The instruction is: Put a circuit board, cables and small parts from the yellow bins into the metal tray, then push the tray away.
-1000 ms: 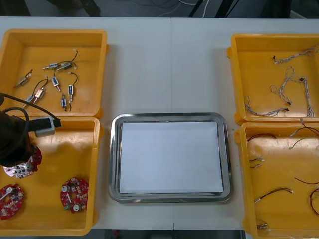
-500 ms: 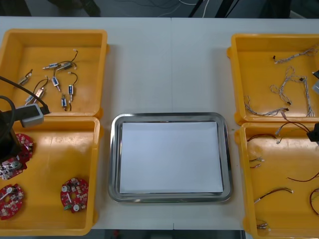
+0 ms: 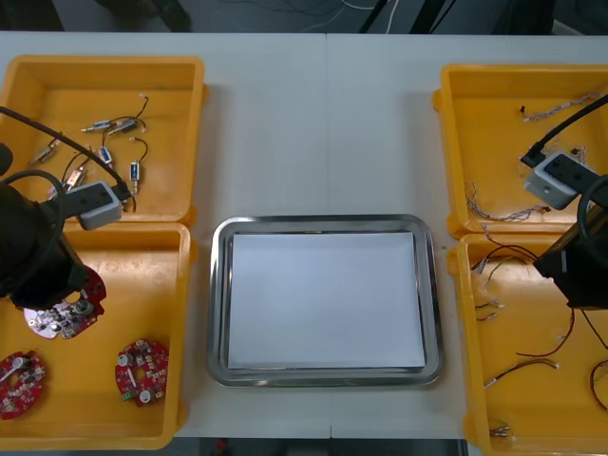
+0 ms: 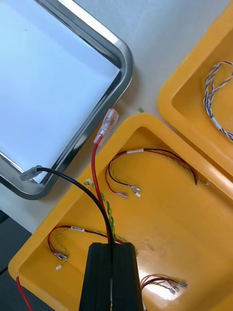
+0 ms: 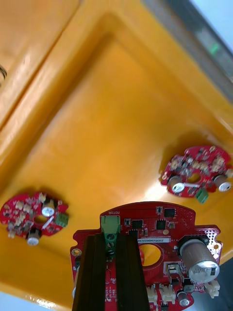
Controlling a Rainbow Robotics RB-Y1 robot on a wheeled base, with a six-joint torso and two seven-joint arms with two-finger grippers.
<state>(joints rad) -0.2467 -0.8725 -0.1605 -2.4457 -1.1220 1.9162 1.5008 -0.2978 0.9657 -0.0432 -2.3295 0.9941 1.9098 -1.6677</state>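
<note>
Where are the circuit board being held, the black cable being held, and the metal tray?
circuit board [image 5: 167, 228]: left wrist view, on its red face above the centre hole.
black cable [image 4: 73, 180]: right wrist view, midway along its curve.
metal tray [image 3: 218, 304]: front view, on its left rim.

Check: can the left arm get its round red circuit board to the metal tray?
Probably yes: the left pincer, shut on the round red circuit board, is over the yellow bin beside the metal tray; nothing stands between.
</note>
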